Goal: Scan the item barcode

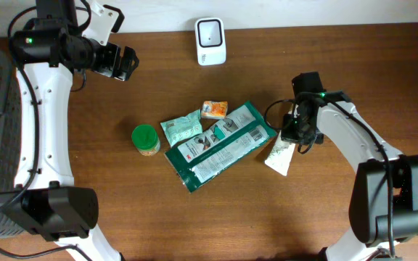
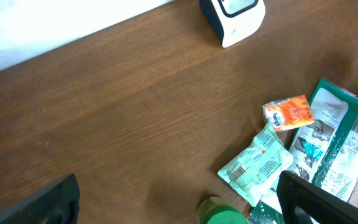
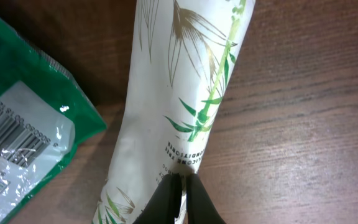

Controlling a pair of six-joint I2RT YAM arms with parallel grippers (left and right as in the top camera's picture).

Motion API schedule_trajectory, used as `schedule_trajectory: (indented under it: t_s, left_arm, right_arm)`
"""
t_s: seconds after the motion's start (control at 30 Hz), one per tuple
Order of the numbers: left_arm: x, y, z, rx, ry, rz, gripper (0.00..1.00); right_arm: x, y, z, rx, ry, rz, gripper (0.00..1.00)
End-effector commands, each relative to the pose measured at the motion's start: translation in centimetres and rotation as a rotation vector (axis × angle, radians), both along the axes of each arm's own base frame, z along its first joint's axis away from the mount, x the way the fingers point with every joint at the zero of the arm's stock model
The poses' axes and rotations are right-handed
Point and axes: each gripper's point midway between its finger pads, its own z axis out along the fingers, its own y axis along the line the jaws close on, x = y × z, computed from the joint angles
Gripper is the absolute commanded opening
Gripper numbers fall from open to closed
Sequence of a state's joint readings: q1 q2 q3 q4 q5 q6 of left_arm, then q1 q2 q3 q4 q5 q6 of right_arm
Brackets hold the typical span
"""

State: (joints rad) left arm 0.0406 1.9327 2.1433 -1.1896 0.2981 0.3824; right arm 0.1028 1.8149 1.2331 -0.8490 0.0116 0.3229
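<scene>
One glossy leaf-print pouch (image 3: 185, 81) — right gripper (image 3: 180, 186) pinched on it; left gripper (image 1: 127, 64) spread wide, empty.

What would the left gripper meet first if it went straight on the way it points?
Probably bare table: between the open fingers of the left gripper lies only wood. The white scanner sits farther on, off to the right; depth is unclear.
</scene>
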Motion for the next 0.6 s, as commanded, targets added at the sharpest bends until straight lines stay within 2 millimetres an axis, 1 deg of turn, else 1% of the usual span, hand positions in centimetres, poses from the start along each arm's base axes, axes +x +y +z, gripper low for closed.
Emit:
schedule_trajectory:
  t_s: [0.0, 0.1, 0.17, 0.23, 0.27, 0.33, 0.37, 0.4, 0.43, 0.5, 0.57]
  left_arm:
    - [0.0, 0.1, -0.1, 0.009, -0.001, -0.010, 0.99]
    - [0.0, 0.1, -0.1, 0.009, -0.001, -0.010, 0.99]
    - [0.0, 0.1, -0.1, 0.009, -0.001, -0.010, 0.99]
    - [0.0, 0.1, -0.1, 0.009, -0.001, -0.010, 0.99]
    - [0.0, 0.1, -0.1, 0.009, -0.001, -0.010, 0.99]
    - [0.0, 0.1, -0.1, 0.009, -0.001, -0.010, 0.99]
    - [0.0, 0.1, -0.1, 0.009, -0.001, -0.010, 0.99]
    - [0.0, 0.1, -0.1, 0.009, -0.001, -0.010, 0.99]
    - [0.0, 0.1, -0.1, 0.009, -0.001, -0.010, 0.99]
    - [0.0, 0.1, -0.1, 0.009, -0.001, -0.010, 0.99]
    - [0.0, 0.1, -0.1, 0.009, -0.001, -0.010, 0.99]
  right_arm:
    - [0.3, -0.3, -2.6, -0.026, 0.042, -0.011, 0.04]
    - [-0.5, -0.3, -5.5, -0.030, 0.113, -0.010, 0.04]
    - [-0.9, -0.3, -6.9, -0.034, 0.147, -0.010, 0.04]
    - [-0.9, -0.4, -7.1, -0.034, 0.152, -0.011, 0.04]
    - [-0.7, -0.4, -6.8, -0.033, 0.145, -0.012, 0.04]
    - [-0.1, -0.3, -5.1, -0.030, 0.122, -0.012, 0.04]
    - [0.6, -0.2, -3.0, -0.024, 0.103, -0.010, 0.05]
    - [1.3, 0.7, -0.8, 0.015, 0.084, 0.019, 0.12]
    - [1.5, 1.3, 0.4, 0.046, 0.074, 0.035, 0.16]
    - [1.8, 2.4, 2.3, 0.097, 0.066, 0.060, 0.28]
    - [1.6, 3.6, 3.5, 0.122, 0.072, 0.087, 0.39]
